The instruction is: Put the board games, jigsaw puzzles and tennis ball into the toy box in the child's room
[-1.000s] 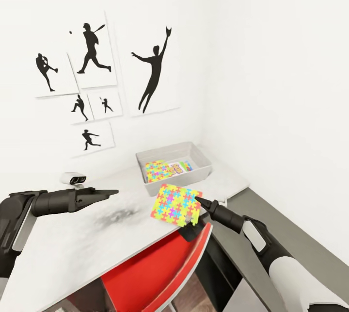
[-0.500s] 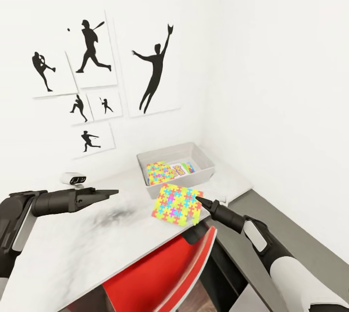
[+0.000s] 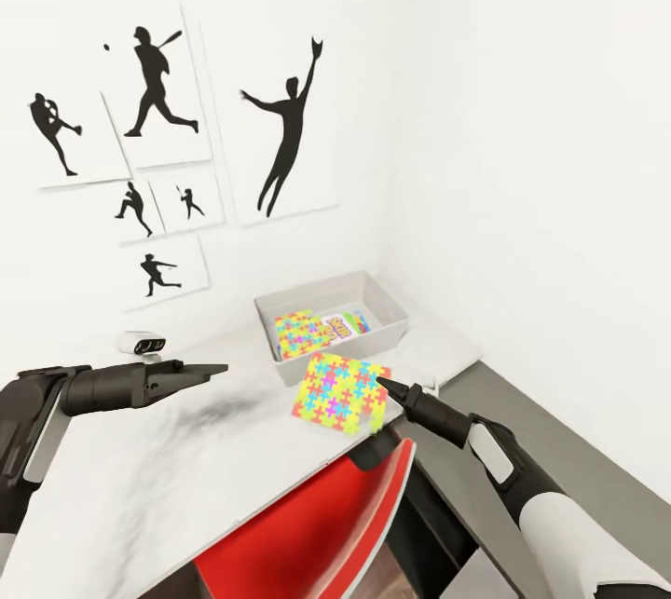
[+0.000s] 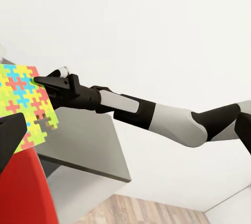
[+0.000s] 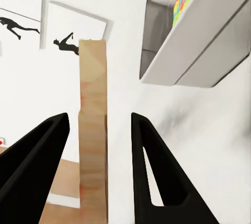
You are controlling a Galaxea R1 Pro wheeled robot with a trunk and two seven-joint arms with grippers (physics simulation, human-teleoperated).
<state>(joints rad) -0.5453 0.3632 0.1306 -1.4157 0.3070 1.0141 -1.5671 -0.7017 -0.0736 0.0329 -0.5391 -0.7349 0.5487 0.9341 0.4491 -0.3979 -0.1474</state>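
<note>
Toy box [image 3: 391,331] contents half-hidden behind its wall

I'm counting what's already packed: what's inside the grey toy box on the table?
Inside the toy box lie a jigsaw puzzle and a printed board game. The near wall hides the floor in front.

Two jigsaw puzzles were in sight: one [image 3: 340,393] hung at the tip of the right claw [image 3: 380,385] over the near edge of the surface [image 3: 168,469], and a second [image 3: 298,334] lay inside the toy box [image 3: 331,319], at about twelve o'clock from the first. One board game [image 3: 347,323] lay in that box beside the second puzzle. There was a single toy box. Two claws showed, the left one [image 3: 219,368] at nine o'clock from the held puzzle. Six silhouette pictures [image 3: 284,129] hung on the wall. One red chair [image 3: 308,524] stood below, and one small white device [image 3: 142,344] sat on the left arm.
</note>
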